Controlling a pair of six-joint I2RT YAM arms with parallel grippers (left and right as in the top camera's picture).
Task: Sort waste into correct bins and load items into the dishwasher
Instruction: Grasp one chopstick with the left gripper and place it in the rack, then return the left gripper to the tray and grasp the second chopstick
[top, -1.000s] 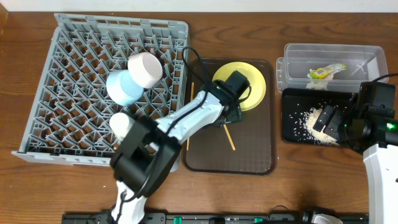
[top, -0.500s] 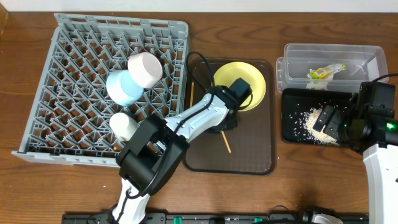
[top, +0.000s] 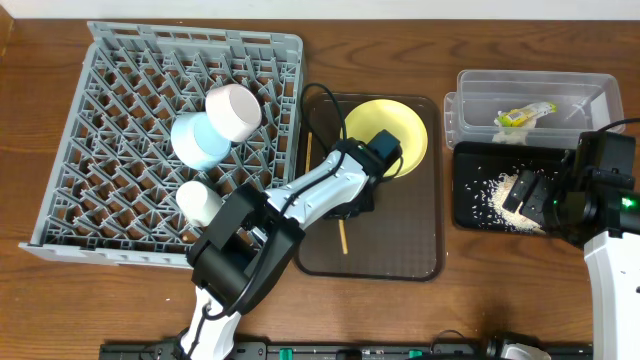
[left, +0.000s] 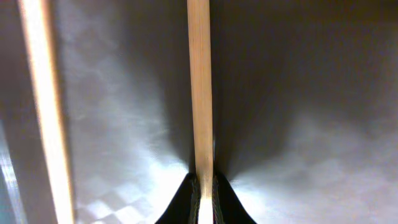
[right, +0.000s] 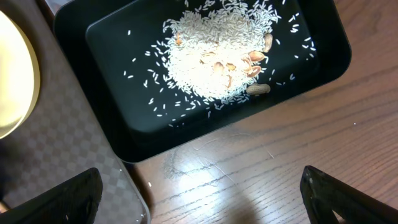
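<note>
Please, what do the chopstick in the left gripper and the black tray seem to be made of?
The chopstick looks like unfinished wood or bamboo: pale tan, matt, no shine. The black tray seems to be plastic, smooth and slightly glossy, with rounded moulded corners.

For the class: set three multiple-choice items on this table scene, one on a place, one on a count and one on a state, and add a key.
1. Where does the wrapper lie?
A. in the clear tub
B. on the black tray
C. on the brown tray

2. How many vessels lie in the grey dish rack?
A. one
B. three
C. five

3. How is the left end effector?
A. open and empty
B. shut on a chopstick
C. shut on the plate

Key:
1 A, the overhead view shows it inside the tub.
2 B, a white bowl, a light blue bowl and a white cup.
3 B, the left wrist view shows its fingers closed on the stick.
</note>
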